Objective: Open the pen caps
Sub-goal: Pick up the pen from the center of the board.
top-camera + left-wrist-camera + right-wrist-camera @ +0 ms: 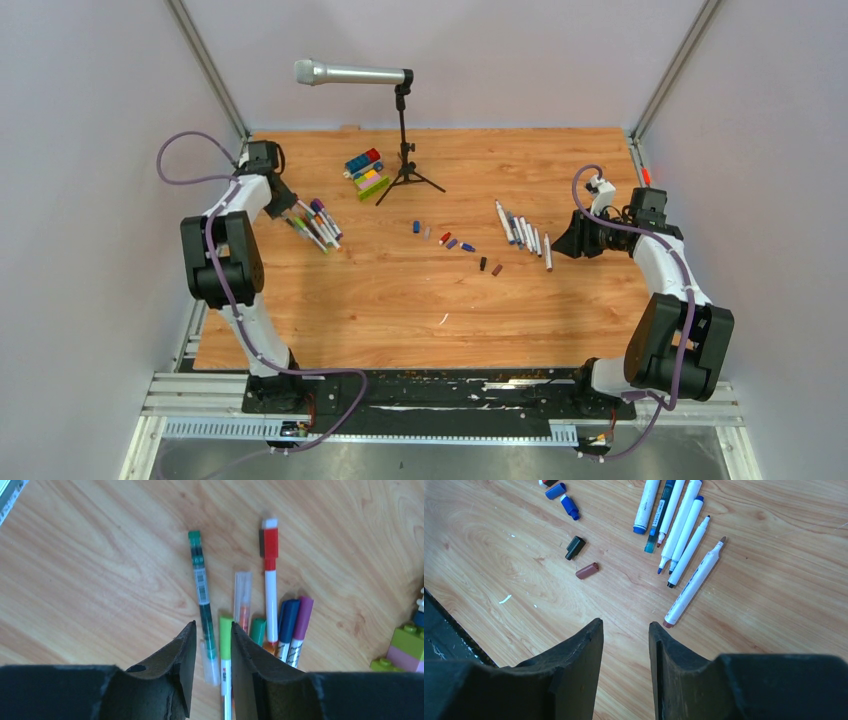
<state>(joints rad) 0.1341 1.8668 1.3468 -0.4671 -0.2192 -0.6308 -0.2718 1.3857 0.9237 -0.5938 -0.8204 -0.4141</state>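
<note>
Left claw [212, 626] is straddling a lime-capped white plastic pen [226, 647] in the capped marker bunch [315, 222] at ten o'clock on the wooden bench [400, 320]; cannot tell whether it is pinching | right claw [625, 622] is hovering open, empty, at three o'clock | bare-tipped white pens [681, 525] are lying at its nine o'clock | stubby loose plastic caps [451, 243] are lying mid-bench

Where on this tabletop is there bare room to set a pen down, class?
The bare wooden tabletop between its near edge and the loose coloured plastic caps is free. Crowded: capped marker pens beside the multicoloured toy blocks; uncapped white pens at right.
</note>
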